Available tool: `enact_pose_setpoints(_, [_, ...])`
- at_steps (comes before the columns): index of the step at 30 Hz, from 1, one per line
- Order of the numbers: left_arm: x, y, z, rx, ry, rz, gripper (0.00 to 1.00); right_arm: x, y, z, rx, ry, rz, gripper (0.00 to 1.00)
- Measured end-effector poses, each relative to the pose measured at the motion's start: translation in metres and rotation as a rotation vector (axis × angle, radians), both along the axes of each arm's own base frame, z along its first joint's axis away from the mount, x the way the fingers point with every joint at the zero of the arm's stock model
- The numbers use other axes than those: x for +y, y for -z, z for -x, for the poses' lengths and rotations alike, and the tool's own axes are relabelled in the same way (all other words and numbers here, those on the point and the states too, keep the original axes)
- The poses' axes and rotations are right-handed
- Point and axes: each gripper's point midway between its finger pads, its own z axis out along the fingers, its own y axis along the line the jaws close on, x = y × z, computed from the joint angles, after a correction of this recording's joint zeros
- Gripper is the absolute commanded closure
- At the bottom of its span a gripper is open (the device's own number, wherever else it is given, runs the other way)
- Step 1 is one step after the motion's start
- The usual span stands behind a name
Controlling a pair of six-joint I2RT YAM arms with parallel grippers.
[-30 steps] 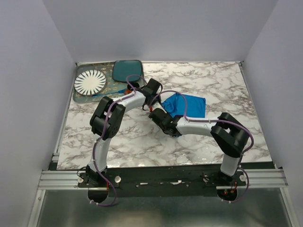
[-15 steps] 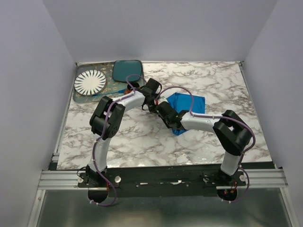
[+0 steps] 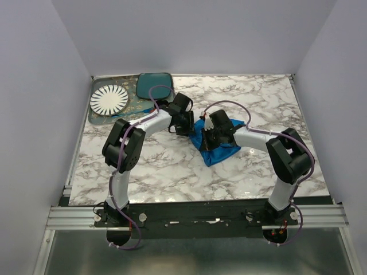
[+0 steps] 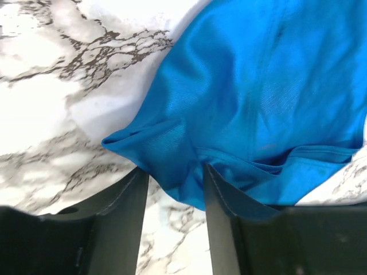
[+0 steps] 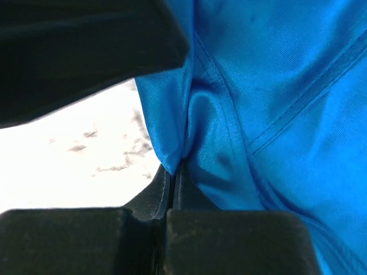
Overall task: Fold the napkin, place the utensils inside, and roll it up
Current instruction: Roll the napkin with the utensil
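Napkin: the blue cloth is seen bunched up on the marble bench, near the middle, well apart from the tray at the far left corner.

Left hand: a fold of the napkin's edge is seen between the two fingers. The fingers are not fully closed, since they are being opened.

Right hand: it is clenched tight on a thin pinch of napkin. Almost no gap is left between the fingers.

Fork: something thin and bluish is seen by the tray, far left of the napkin, but it is too small to be sure.

Step now: the napkin is probably being folded, with one bit held by the right hand.

How to do it well: the right hand's pinch should be kept firm. That hand should be moved steadily, at the same height over the napkin, so the cloth is not twisted. The edge should be laid flat on the rest of the napkin before it is let go.

What could go wrong: the shiny cloth looks slippery and could slide out.
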Motion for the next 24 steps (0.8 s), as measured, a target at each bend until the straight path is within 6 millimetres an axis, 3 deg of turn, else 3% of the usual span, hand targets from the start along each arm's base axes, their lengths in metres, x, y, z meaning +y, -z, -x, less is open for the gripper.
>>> enact_pose_setpoints(5, [0.01, -0.025, 0.006, -0.063, 0.017, -0.006, 0.44, 0.002, 0.002, 0.008, 0.155, -0.024, -0.184, 0.99])
enact_pose_setpoints(7, [0.014, -0.033, 0.012, -0.074, 0.017, -0.001, 0.27, 0.001, 0.003, 0.009, 0.201, -0.023, -0.247, 0.99])
enact_pose_setpoints(9, [0.018, -0.037, 0.02, -0.081, 0.016, 0.01, 0.25, 0.001, 0.003, 0.012, 0.265, -0.029, -0.323, 0.99])
enact_pose_setpoints(13, [0.025, -0.033, 0.043, -0.057, 0.007, 0.019, 0.25, 0.0, 0.005, 0.015, 0.354, -0.04, -0.417, 0.99])
enact_pose_setpoints(17, [0.019, -0.023, 0.064, -0.024, 0.014, 0.034, 0.27, 0.0, 0.005, 0.02, 0.42, -0.06, -0.486, 0.99])
enact_pose_setpoints(24, [0.002, -0.011, 0.065, 0.002, -0.053, 0.118, 0.28, -0.002, 0.005, 0.027, 0.483, -0.075, -0.545, 1.0])
